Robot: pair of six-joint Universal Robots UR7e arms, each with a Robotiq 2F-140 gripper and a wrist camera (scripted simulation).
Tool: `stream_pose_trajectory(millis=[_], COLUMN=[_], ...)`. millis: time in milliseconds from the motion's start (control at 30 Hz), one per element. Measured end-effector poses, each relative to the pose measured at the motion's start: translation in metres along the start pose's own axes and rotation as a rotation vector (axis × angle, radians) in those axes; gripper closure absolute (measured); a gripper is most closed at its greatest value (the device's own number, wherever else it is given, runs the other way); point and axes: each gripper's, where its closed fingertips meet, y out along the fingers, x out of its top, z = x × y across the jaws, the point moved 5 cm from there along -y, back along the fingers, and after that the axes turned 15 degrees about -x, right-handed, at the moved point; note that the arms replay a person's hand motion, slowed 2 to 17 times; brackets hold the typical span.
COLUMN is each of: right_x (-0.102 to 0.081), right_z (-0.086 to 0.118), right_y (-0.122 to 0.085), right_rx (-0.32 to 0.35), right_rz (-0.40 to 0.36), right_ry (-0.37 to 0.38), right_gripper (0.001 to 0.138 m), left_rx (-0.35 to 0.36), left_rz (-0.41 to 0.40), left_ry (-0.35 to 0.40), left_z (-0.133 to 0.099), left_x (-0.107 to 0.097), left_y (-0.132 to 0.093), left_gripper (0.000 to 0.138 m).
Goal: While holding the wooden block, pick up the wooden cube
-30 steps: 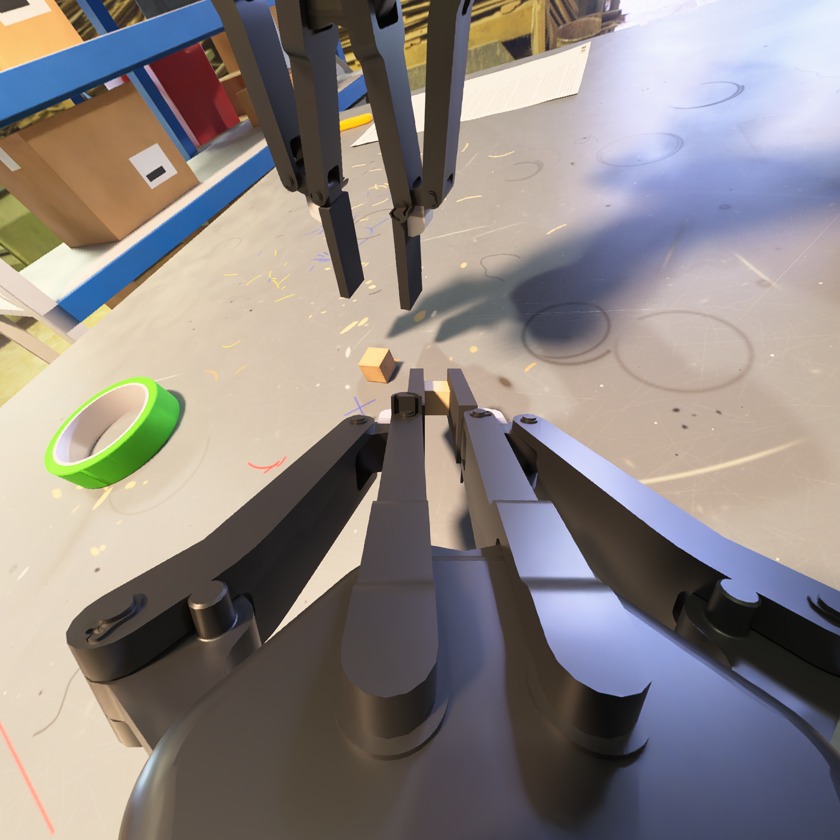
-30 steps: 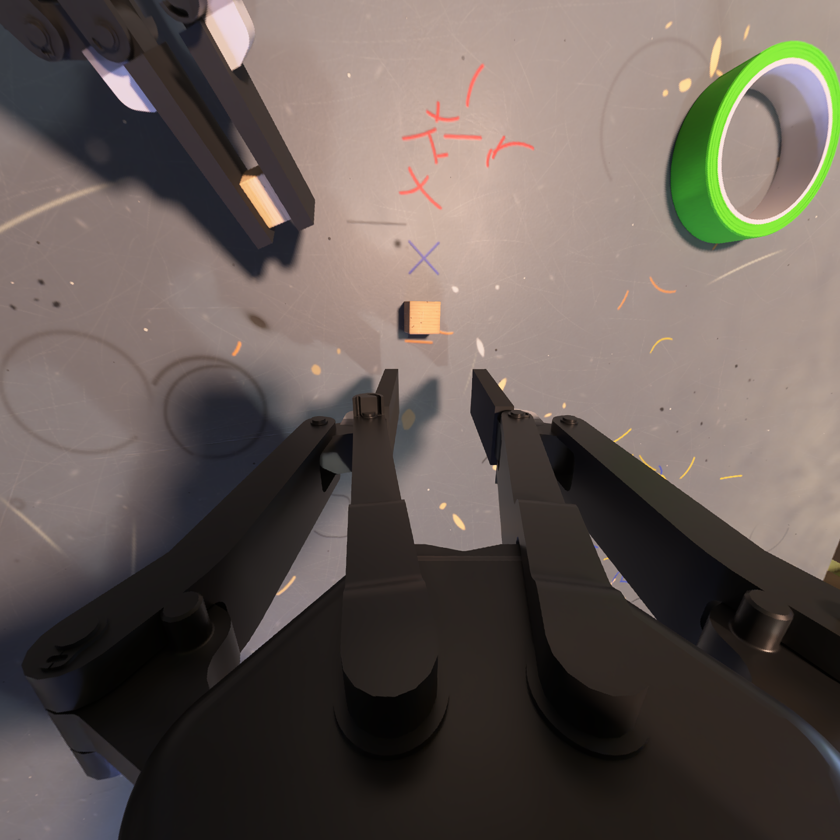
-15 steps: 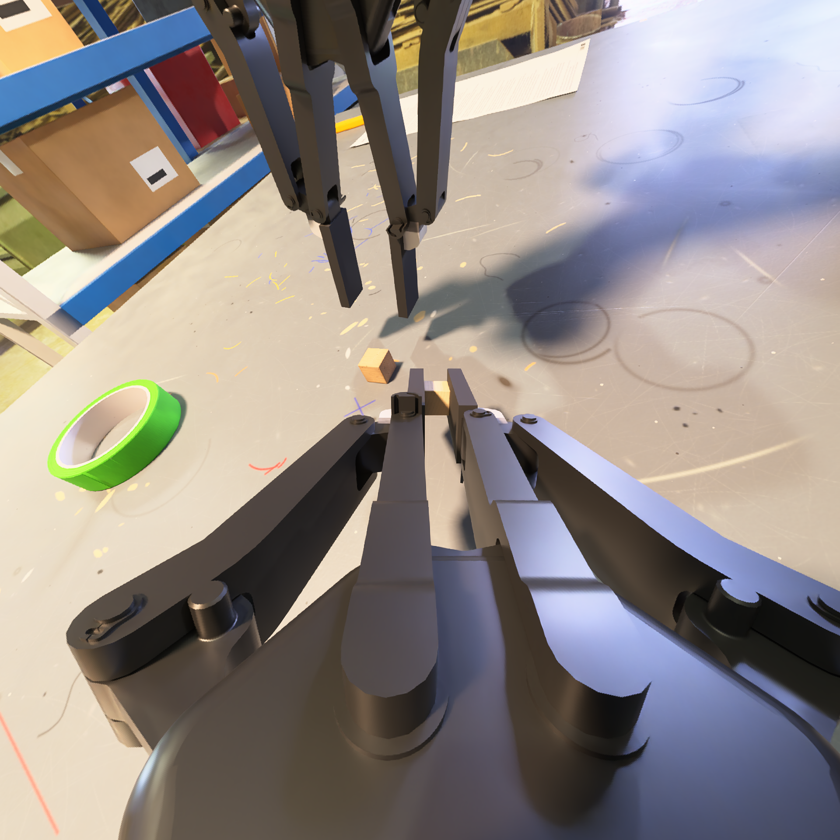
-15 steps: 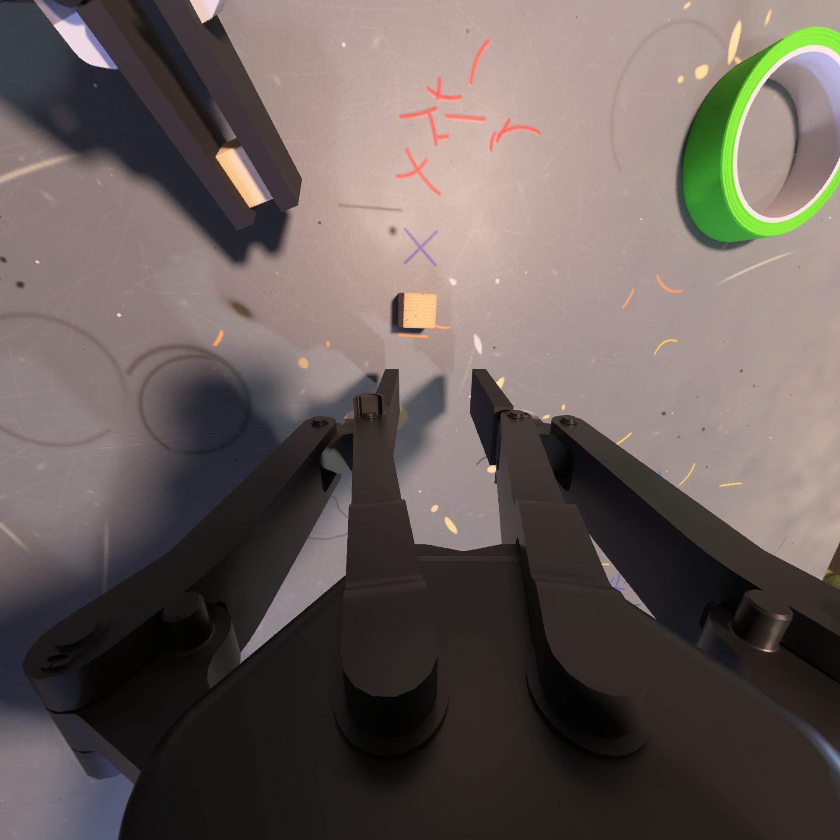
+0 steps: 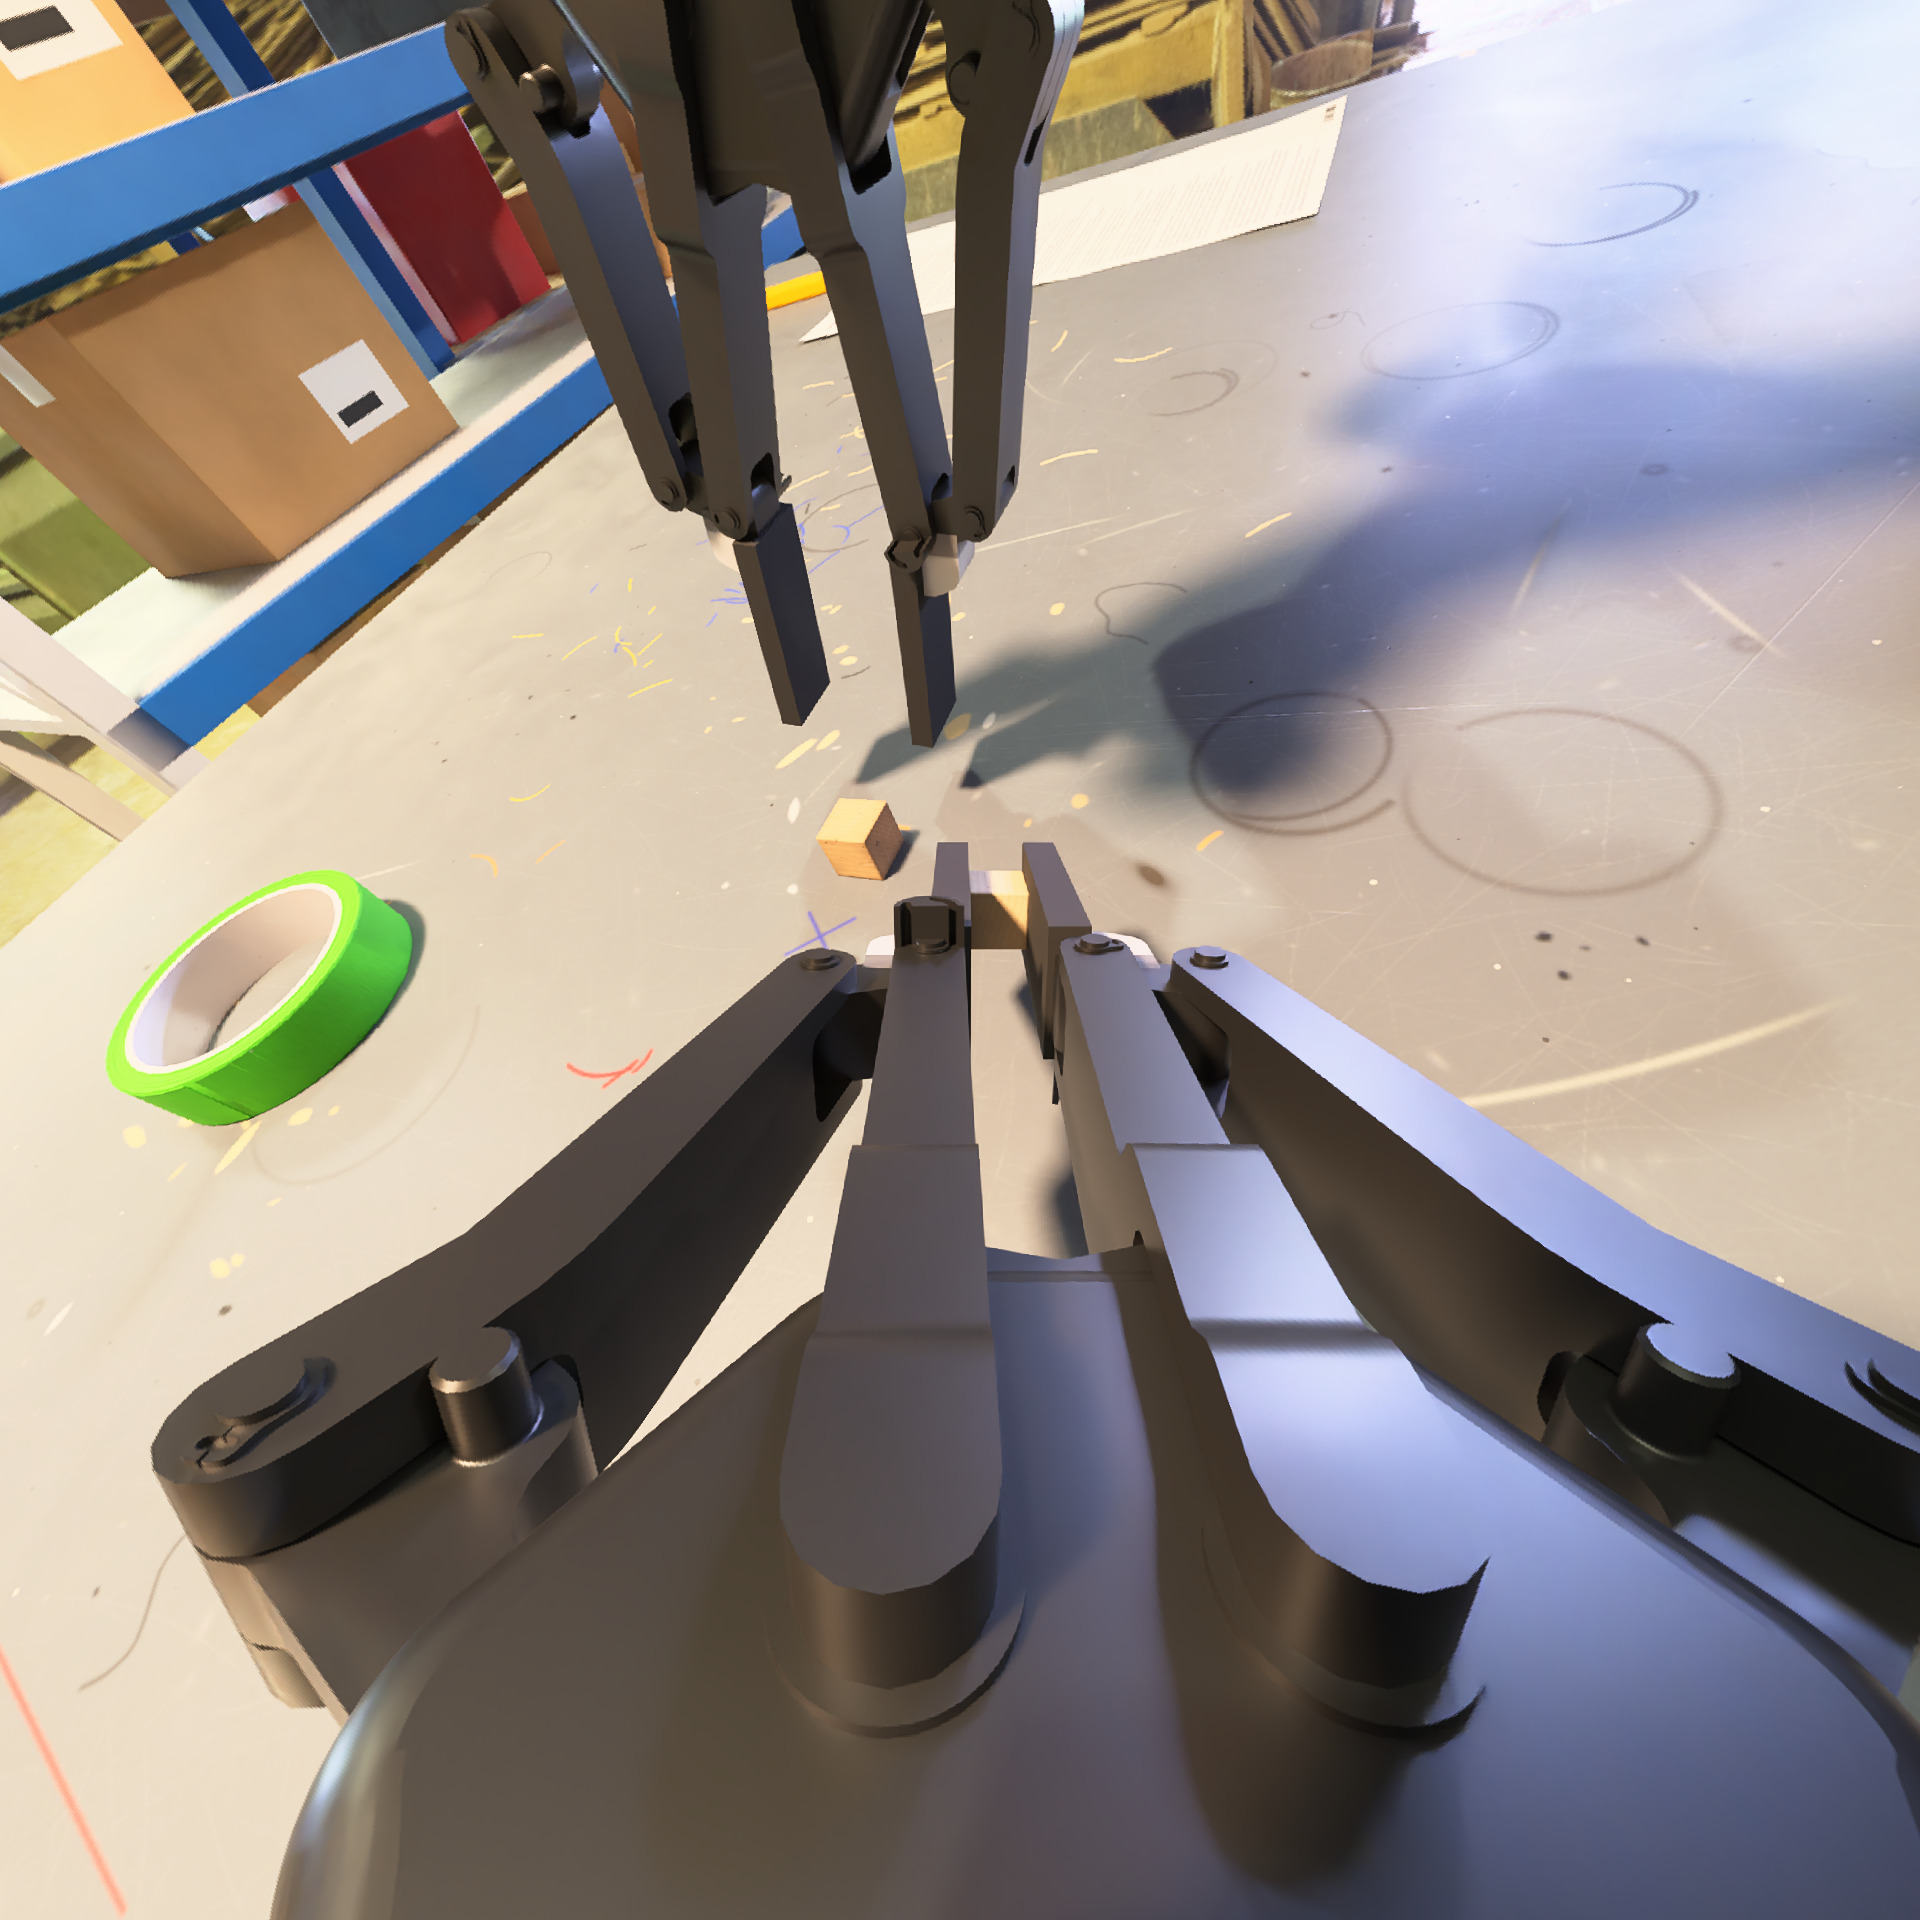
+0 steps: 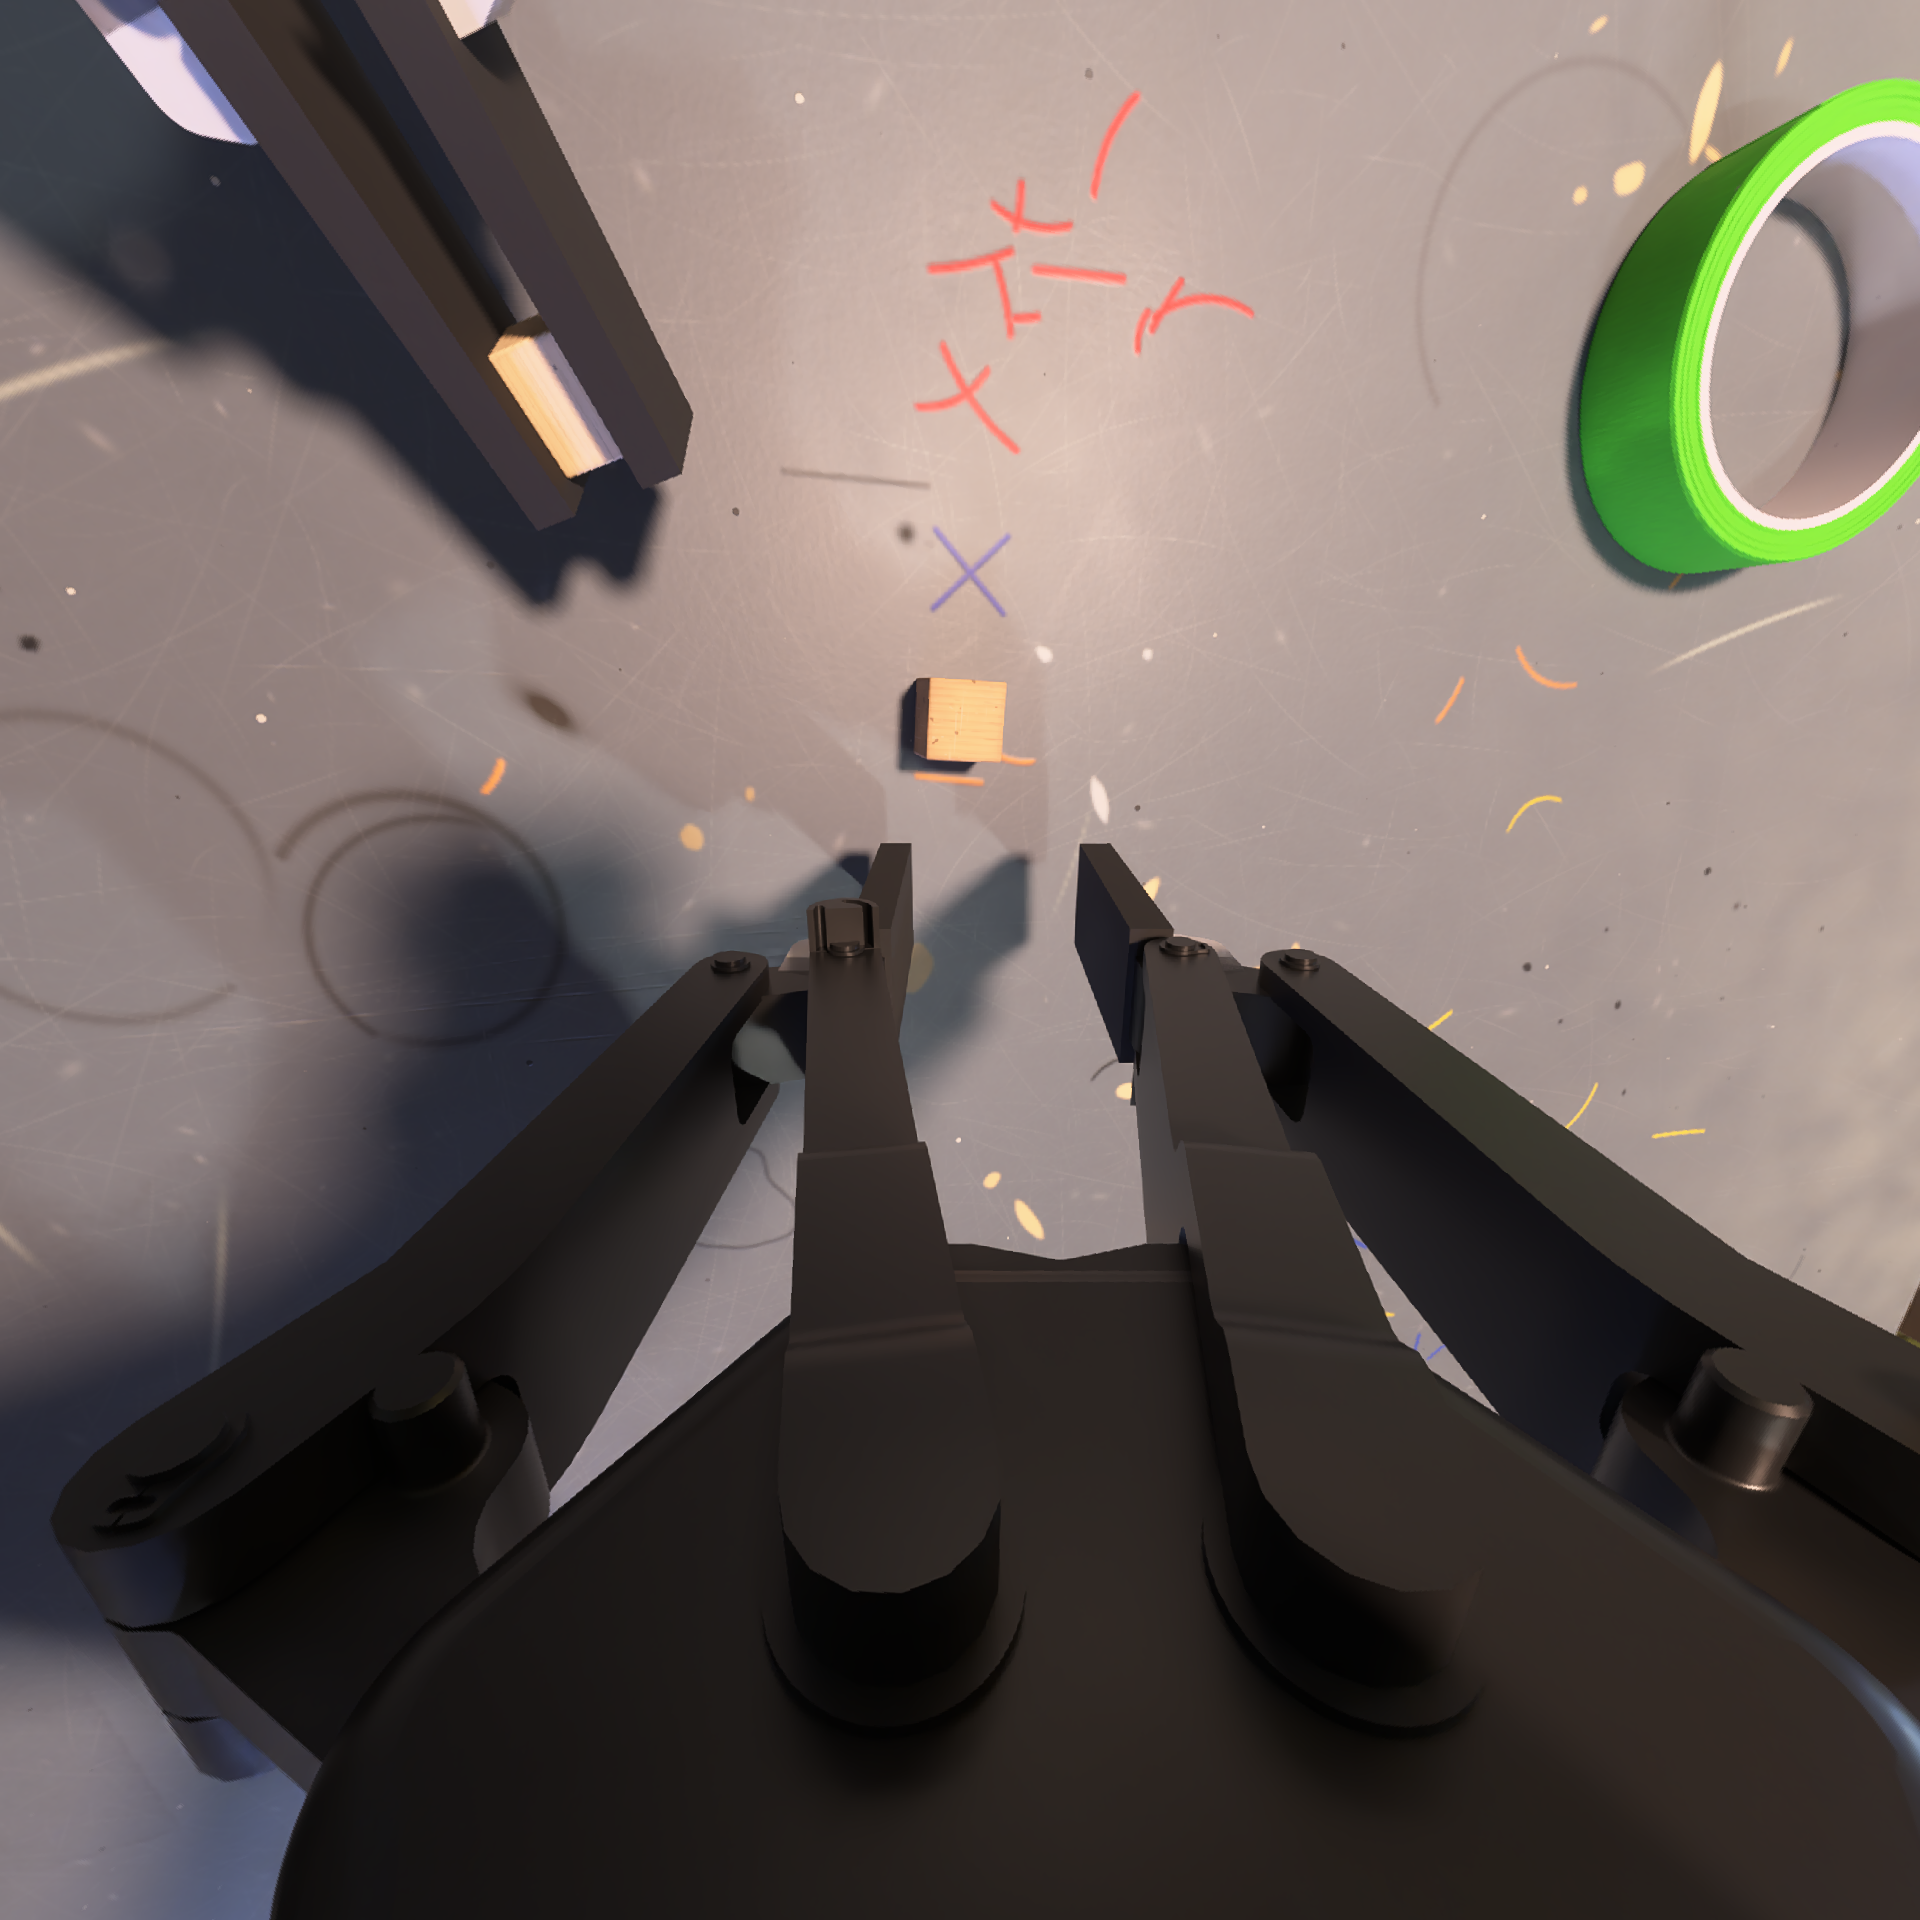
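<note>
Right gripper has dropped closer above wooden cube, fingers parted and empty; left gripper stays clamped on wooden block.

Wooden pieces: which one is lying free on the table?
The cube, beside the blue cross. The block is clamped in the left gripper.

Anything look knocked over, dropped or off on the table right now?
Nothing stands out. The wooden block sits squarely in the left gripper, the wooden cube lies flat below the open right gripper, and the green tape roll lies flat.
</note>
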Motion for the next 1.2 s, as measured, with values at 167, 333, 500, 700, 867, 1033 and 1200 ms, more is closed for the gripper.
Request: stream_pose_trajectory(millis=[167, 333, 500, 700, 867, 1033, 1200], right_x=[0.0016, 0.0030, 0.0049, 0.0062, 0.0062, 0.0057, 0.0064], right_z=[0.0003, 0.0006, 0.0014, 0.0021, 0.0025, 0.0025, 0.0044], right_y=[-0.0002, -0.0003, -0.0005, -0.0011, -0.0017, -0.0031, -0.0066], right_rx=[0.001, 0.000, -0.003, -0.017, -0.030, -0.043, -0.047], right_rz=[-0.007, -0.014, -0.026, -0.035, -0.028, -0.020, -0.027], right_ry=[-0.001, -0.001, -0.005, -0.013, -0.013, -0.014, -0.024], right_gripper=[0.097, 0.098, 0.100, 0.101, 0.101, 0.101, 0.101], left_rx=[0.000, 0.001, 0.001, 0.000, 0.001, 0.002, 0.003], left_rz=[0.000, 0.001, 0.000, -0.001, -0.001, 0.000, 0.002], left_ry=[0.000, 0.000, 0.000, -0.001, -0.001, -0.001, -0.001], left_z=[-0.0001, 0.0000, 0.0000, 0.0000, 0.0000, 0.0001, 0.0002], left_x=[0.0000, 0.0001, 0.0001, 0.0001, 0.0001, 0.0000, -0.0002], left_y=[0.0000, 0.0000, 0.0000, 0.0000, 0.0000, 0.0000, 0.0000], left_gripper=[0.125, 0.125, 0.125, 0.125, 0.125, 0.125, 0.125])
